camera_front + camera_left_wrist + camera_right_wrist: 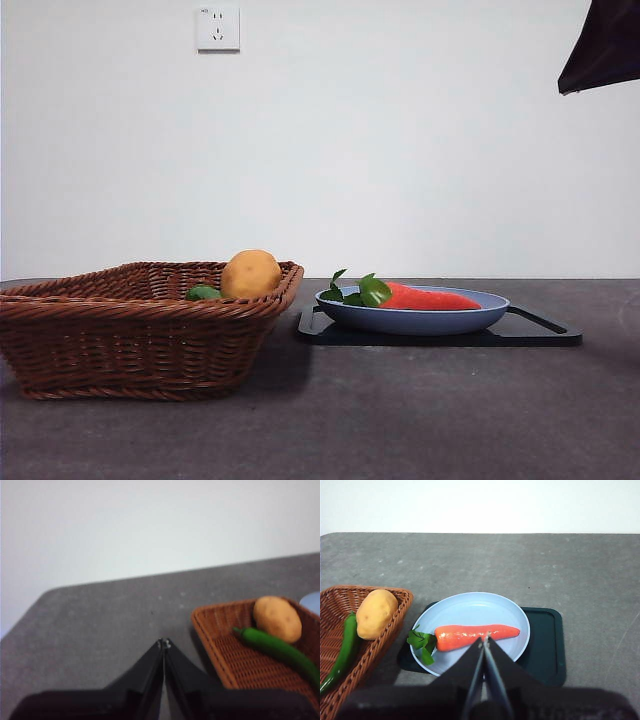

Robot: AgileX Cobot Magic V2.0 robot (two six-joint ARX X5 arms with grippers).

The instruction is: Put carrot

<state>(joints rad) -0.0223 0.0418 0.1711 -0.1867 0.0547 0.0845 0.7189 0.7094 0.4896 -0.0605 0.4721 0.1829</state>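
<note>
Carrot [475, 634] lying flat on the pale blue plate [470, 607], green leaf tuft [421, 643] hanging over the rim on the basket side, tapered tip pointing away from the basket. Same carrot [430, 298] low in the front view, leaves poking up above the plate's edge [415, 320]. Plate sitting on a dark tray [545, 645], tray flat on the grey tabletop [520, 565]. Just beside the tray, a brown wicker basket [130, 330], holding a round orange-yellow potato [251, 274] and a long green item [342, 652] alongside it. Right claw [485, 639] up above the plate, jaws pressed together, gripping nothing, tips lined up over the carrot's middle in its own wrist view. Left claw [164, 643] likewise closed and empty, poised over bare tabletop [115, 610] near the basket's corner [200, 617]. One dark arm end [602, 45] showing in the front view's top right corner. White wall socket [218, 28] high on the wall behind.
</note>
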